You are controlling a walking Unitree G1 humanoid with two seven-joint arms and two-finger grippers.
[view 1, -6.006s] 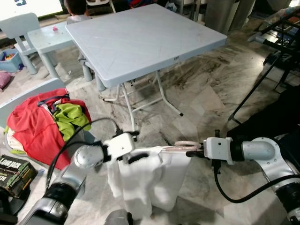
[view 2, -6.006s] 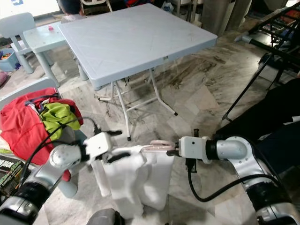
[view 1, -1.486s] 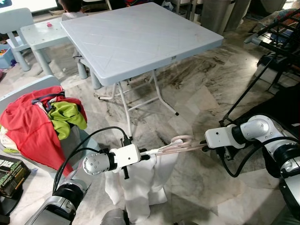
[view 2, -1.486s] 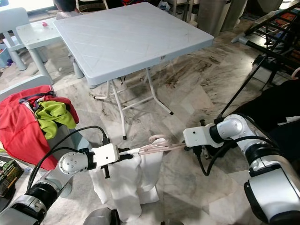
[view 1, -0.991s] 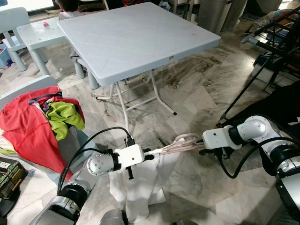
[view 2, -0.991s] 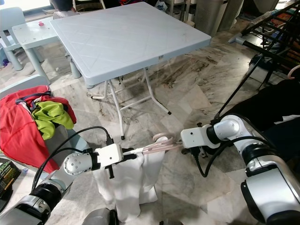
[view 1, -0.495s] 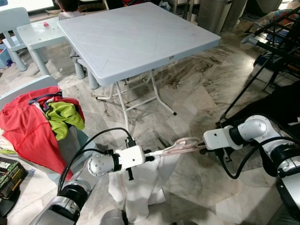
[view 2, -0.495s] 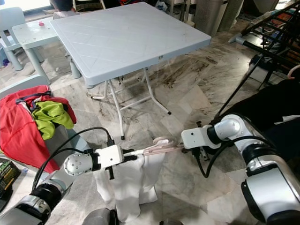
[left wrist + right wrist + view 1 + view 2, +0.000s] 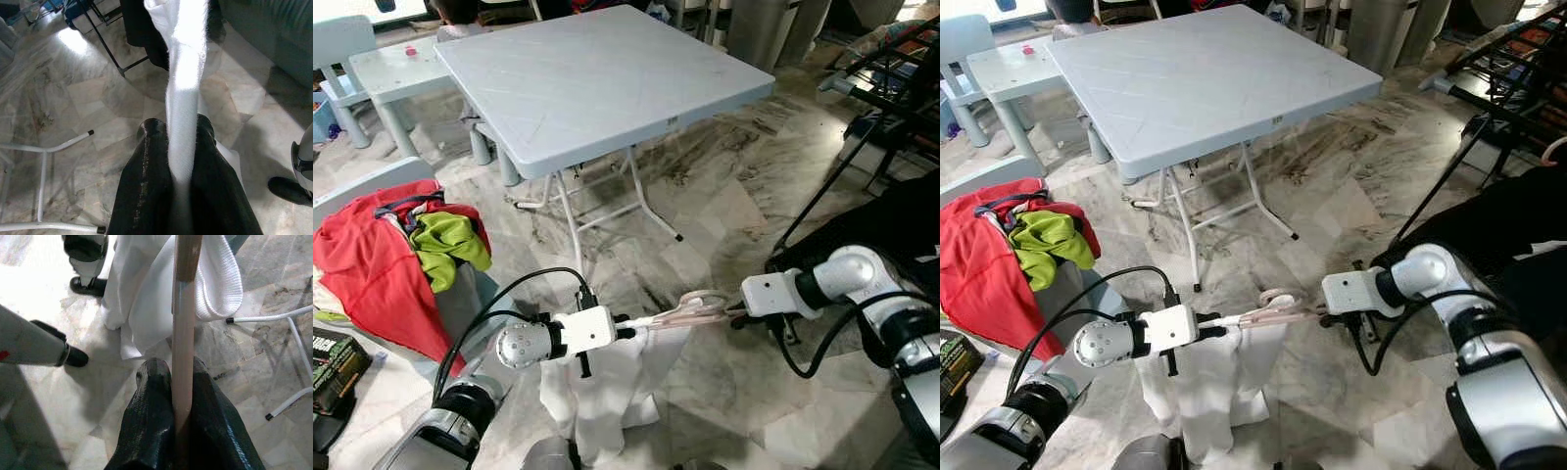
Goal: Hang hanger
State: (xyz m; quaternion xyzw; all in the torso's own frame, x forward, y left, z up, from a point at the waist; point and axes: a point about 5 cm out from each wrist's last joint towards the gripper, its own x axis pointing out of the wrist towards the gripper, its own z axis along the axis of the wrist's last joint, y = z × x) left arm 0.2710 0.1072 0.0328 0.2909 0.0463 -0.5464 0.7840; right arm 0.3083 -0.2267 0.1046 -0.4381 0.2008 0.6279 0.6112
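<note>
A pale pink hanger [image 9: 690, 309] is held level, low over the marble floor, with a white garment [image 9: 605, 384] draped from its left half. My left gripper [image 9: 628, 327] is shut on the garment's upper edge at the hanger's left end; in the left wrist view the white cloth [image 9: 183, 98] runs out between the black fingers [image 9: 146, 186]. My right gripper [image 9: 735, 313] is shut on the hanger's right arm. In the right wrist view the pink bar [image 9: 183, 338] lies between the fingers, with the white garment [image 9: 142, 308] beyond them.
A grey folding table [image 9: 597, 78] stands ahead, its white legs close behind the hanger. A heap of red [image 9: 382, 255] and green [image 9: 450, 245] clothes sits at the left. A black drying rack [image 9: 891, 78] and dark cloth [image 9: 891, 225] are at the right.
Over the last second the right gripper has barely moved, and the hanger lies almost as before. The left gripper has held its place with the garment.
</note>
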